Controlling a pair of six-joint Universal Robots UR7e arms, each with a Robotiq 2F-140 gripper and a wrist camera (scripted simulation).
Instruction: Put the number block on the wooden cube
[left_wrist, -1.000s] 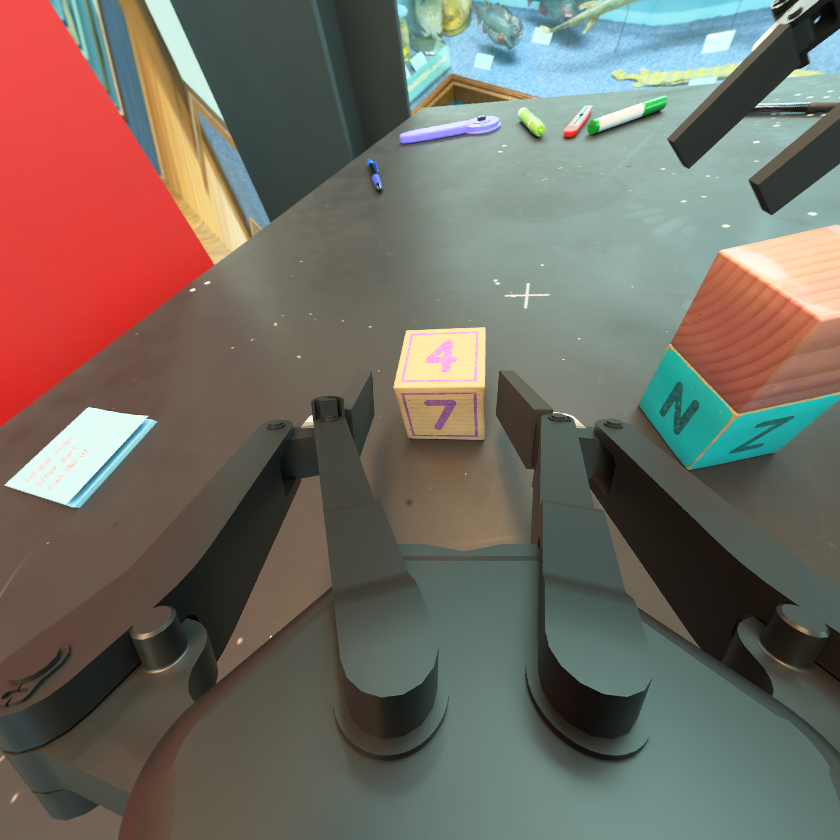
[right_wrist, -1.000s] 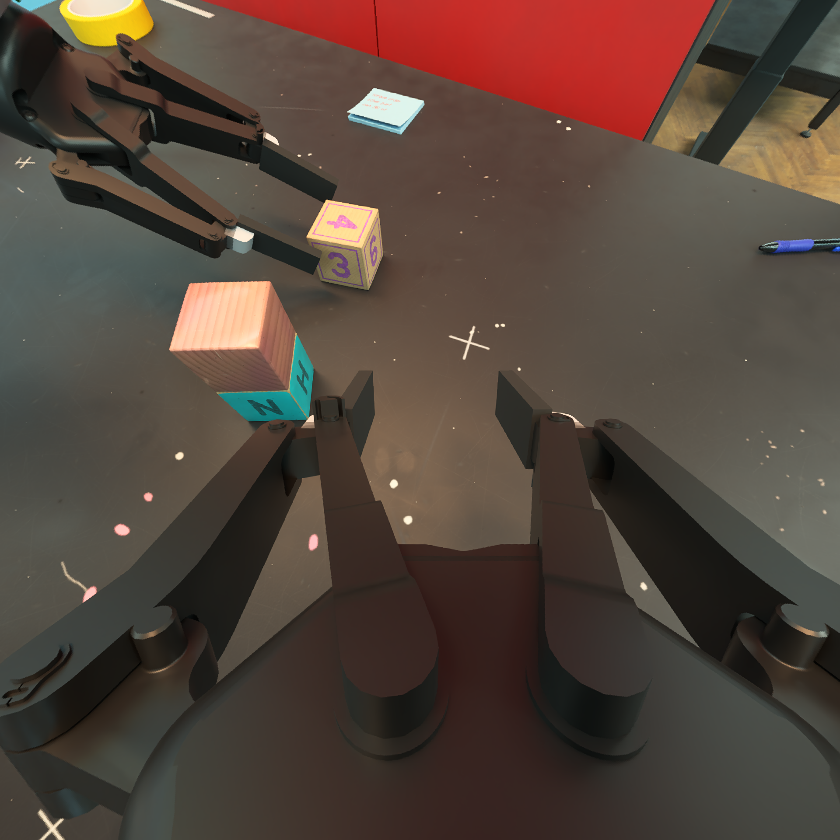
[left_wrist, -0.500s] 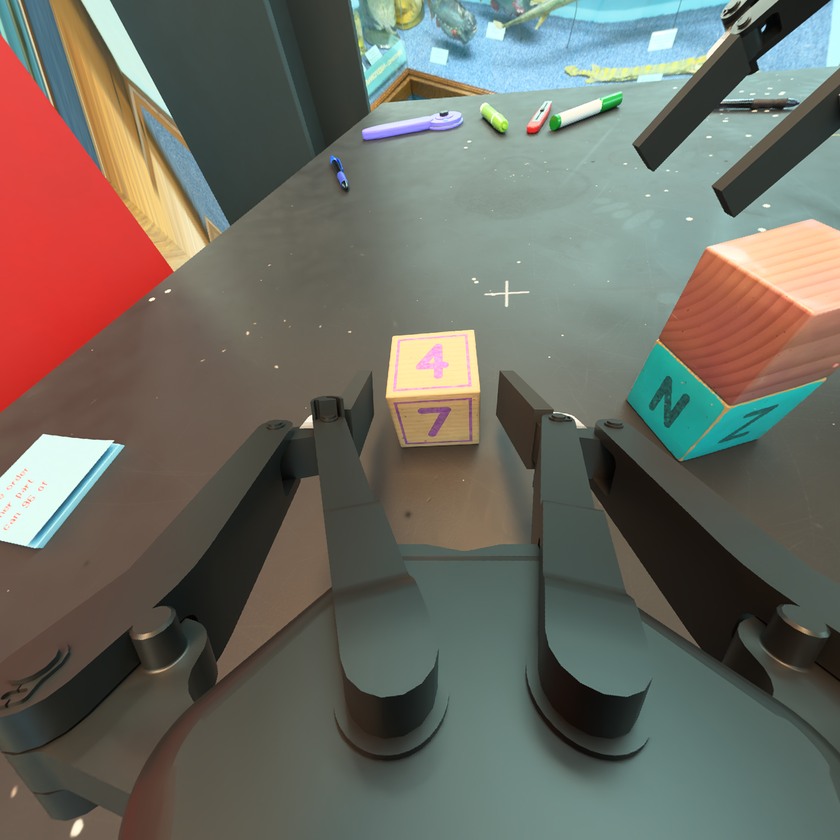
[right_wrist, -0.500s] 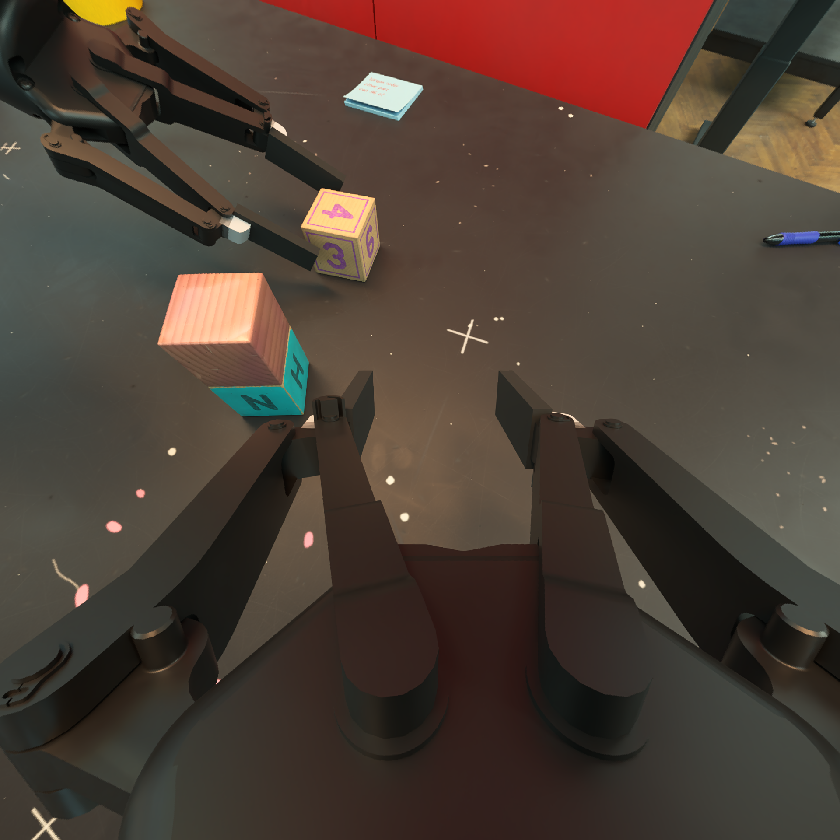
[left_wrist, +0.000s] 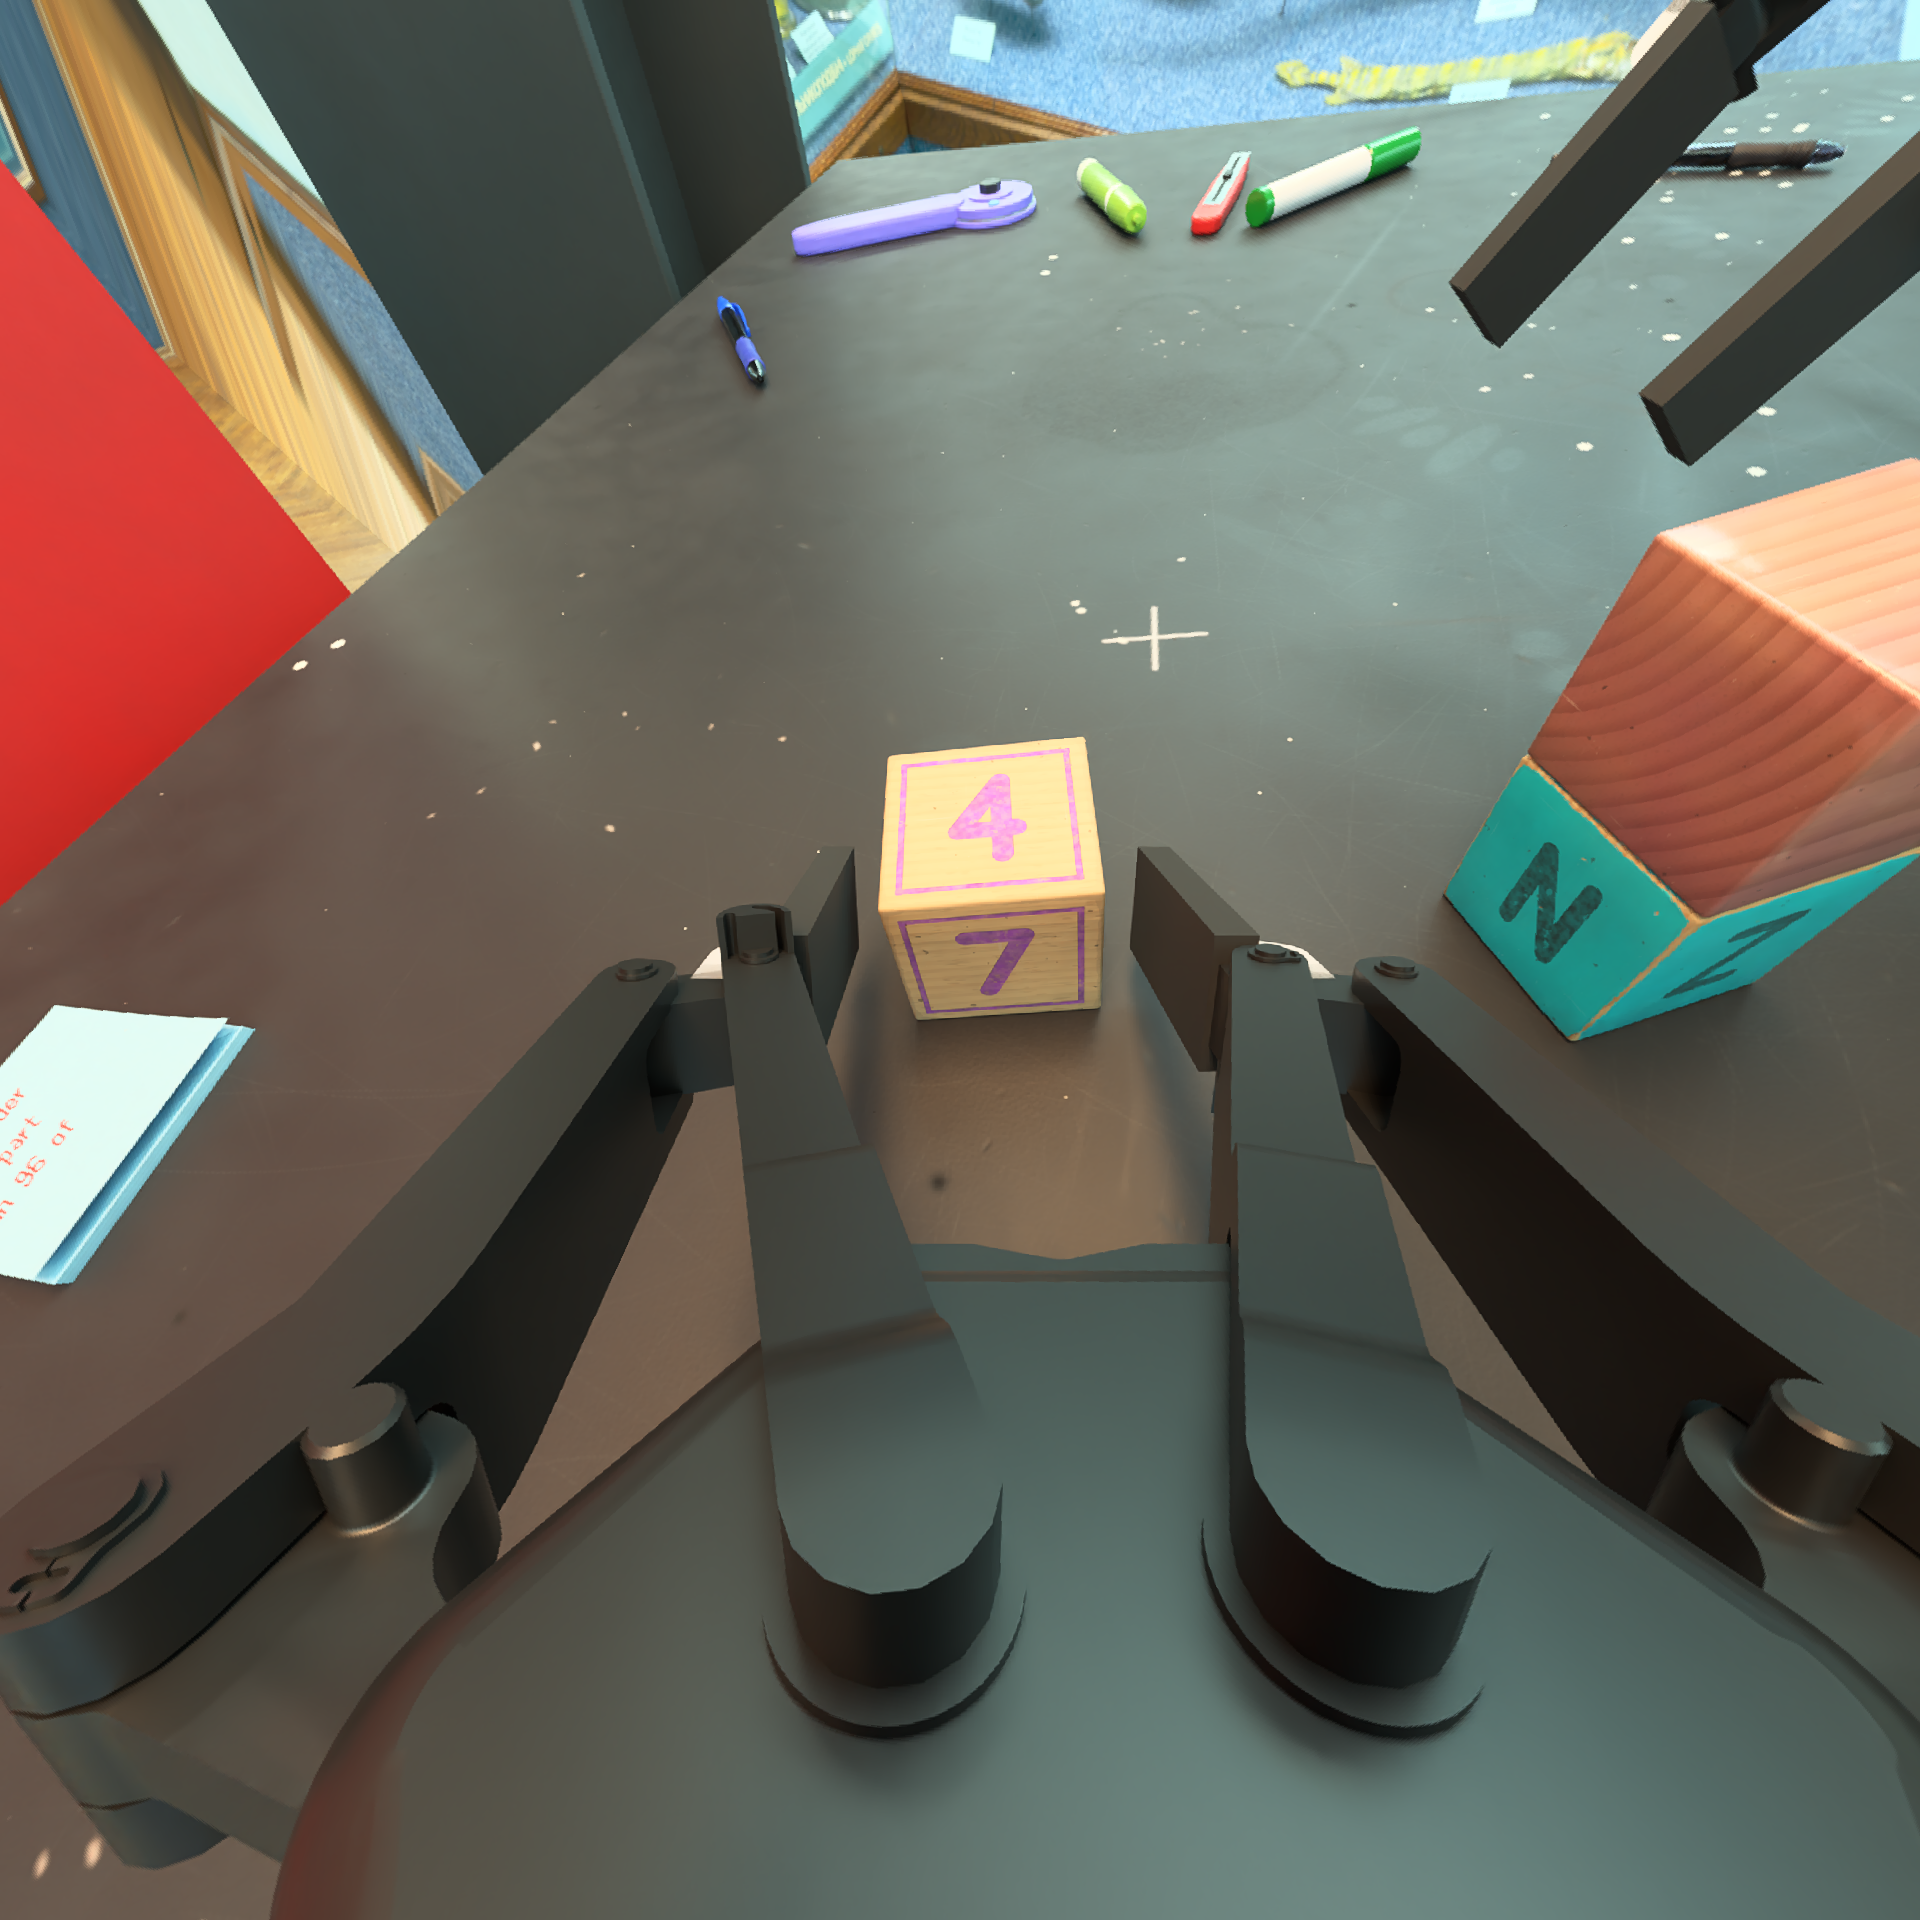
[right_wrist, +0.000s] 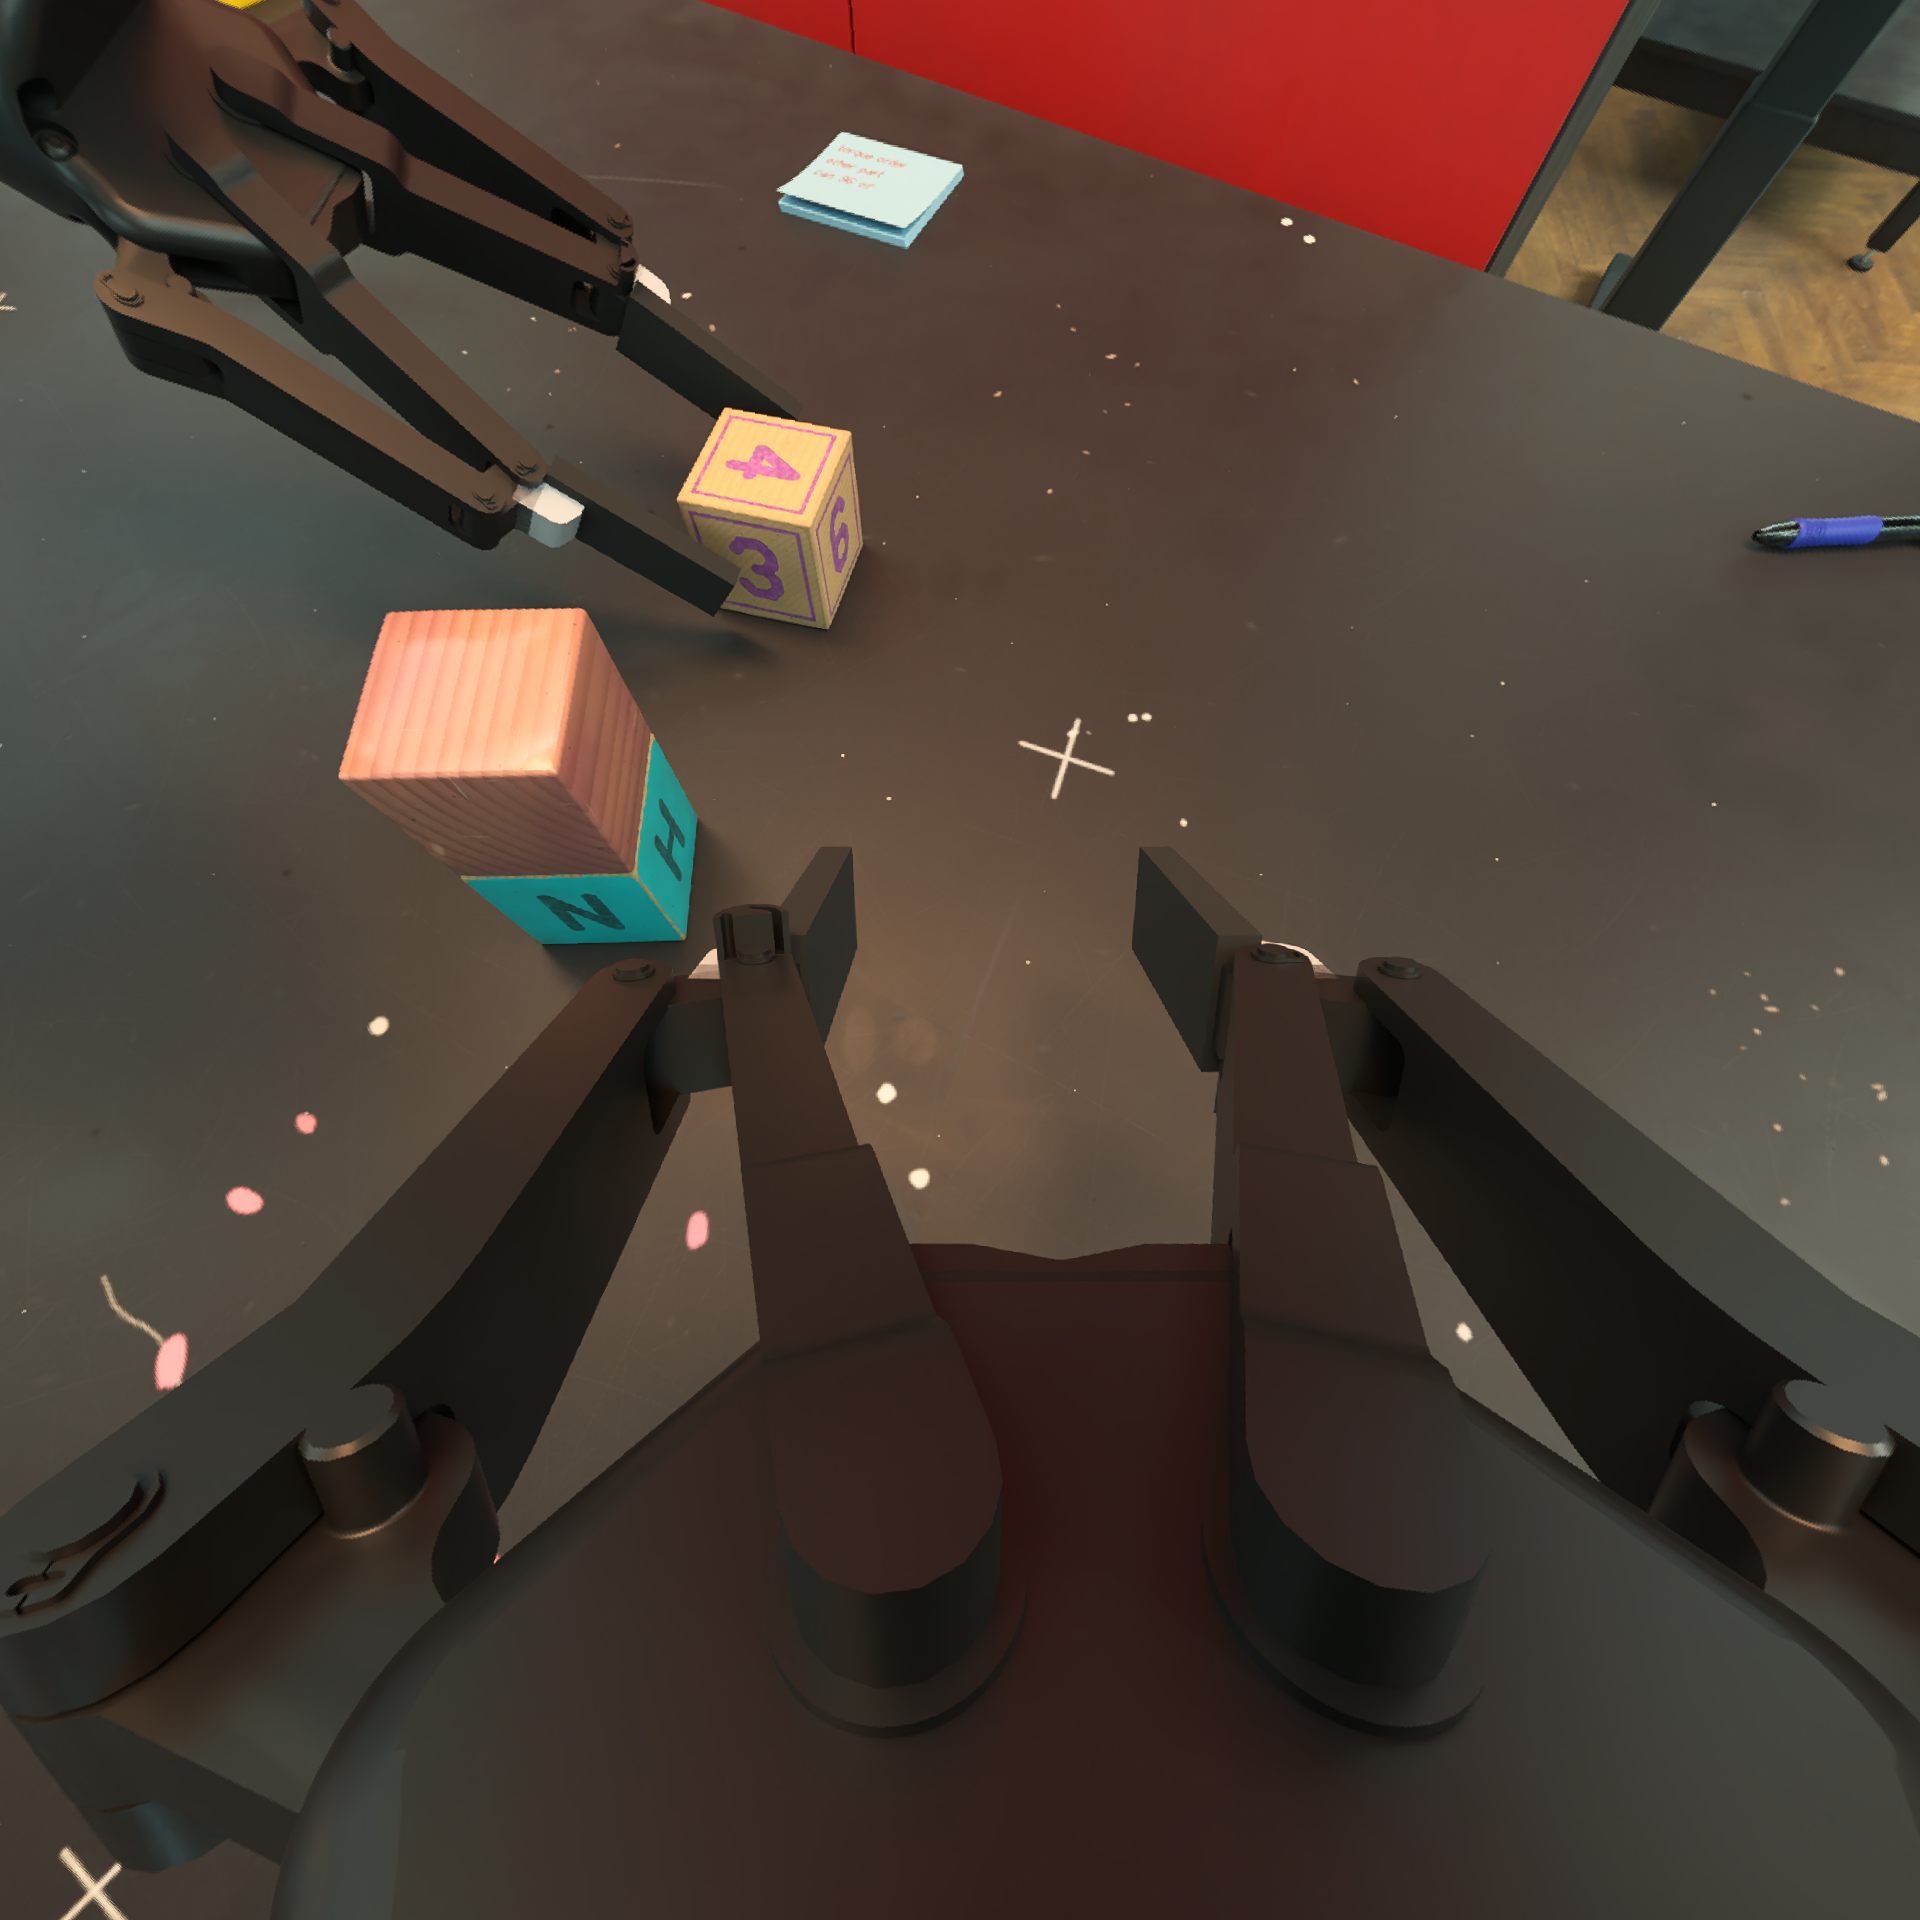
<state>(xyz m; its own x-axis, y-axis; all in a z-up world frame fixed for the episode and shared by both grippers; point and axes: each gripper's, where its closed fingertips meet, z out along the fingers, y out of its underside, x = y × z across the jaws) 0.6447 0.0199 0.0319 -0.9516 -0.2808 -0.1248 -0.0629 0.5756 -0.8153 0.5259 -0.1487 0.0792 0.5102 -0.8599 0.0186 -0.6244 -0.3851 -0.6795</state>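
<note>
The number block (left_wrist: 989, 878) is a pale wooden cube with purple numerals, standing on the dark table. My left gripper (left_wrist: 992, 940) is open with one finger on each side of it, not touching. In the right wrist view the block (right_wrist: 774, 516) stands between the left gripper's fingertips (right_wrist: 764, 499). The reddish wooden cube (left_wrist: 1756, 681) sits on a teal letter block (left_wrist: 1590, 935) to the right; both also show in the right wrist view, the cube (right_wrist: 494, 732) above the teal block (right_wrist: 613, 883). My right gripper (right_wrist: 992, 940) is open and empty above the table.
A blue note pad (left_wrist: 99, 1132) lies at the left; it also shows in the right wrist view (right_wrist: 873, 187). A blue pen (left_wrist: 740, 338), a purple tool (left_wrist: 909, 216), green markers (left_wrist: 1330, 177) and a red cutter (left_wrist: 1221, 192) lie far back. A red panel (left_wrist: 114, 520) borders the table's left.
My left gripper has barely moved; its fingers still flank the number block. The right gripper has shifted slightly; both stay open.
</note>
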